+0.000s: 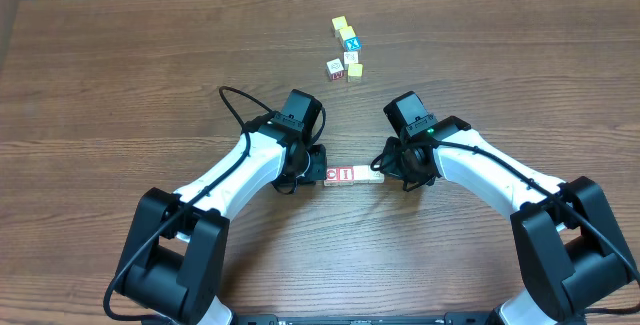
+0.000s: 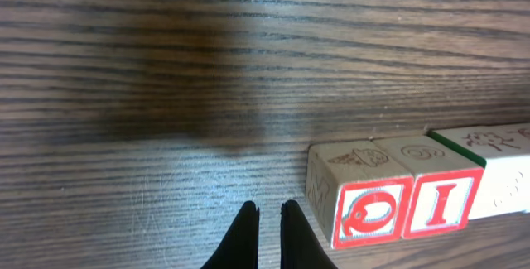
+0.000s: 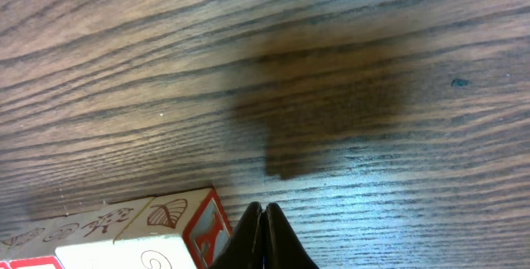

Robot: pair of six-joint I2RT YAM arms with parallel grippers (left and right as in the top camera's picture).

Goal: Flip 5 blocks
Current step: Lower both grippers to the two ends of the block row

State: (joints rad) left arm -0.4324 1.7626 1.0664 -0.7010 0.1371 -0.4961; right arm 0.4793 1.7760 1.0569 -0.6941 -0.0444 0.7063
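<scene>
1. left gripper [image 2: 269,211]: jaws closed to a slit and holding nothing, low over the tabletop [image 1: 120,75] just left of the row's end and not touching it.
2. row of blocks [image 1: 352,175]: at least three lie end to end mid-tabletop, nearer the front edge. the q block [image 2: 373,211] and i block [image 2: 440,201] show red-framed faces.
3. loose cluster of cubes [image 1: 346,50]: well apart, toward the far edge, with yellow and blue tops among them.
4. right gripper [image 3: 263,213]: jaws pressed together and empty, just beside the row's right end; whether it touches, i cannot tell.
5. step, as i judge it: lining up on the row, with no block gripped.
6. next move likely calls for opening one gripper around an end block, or tipping it with shut tips without scattering its neighbours.
</scene>
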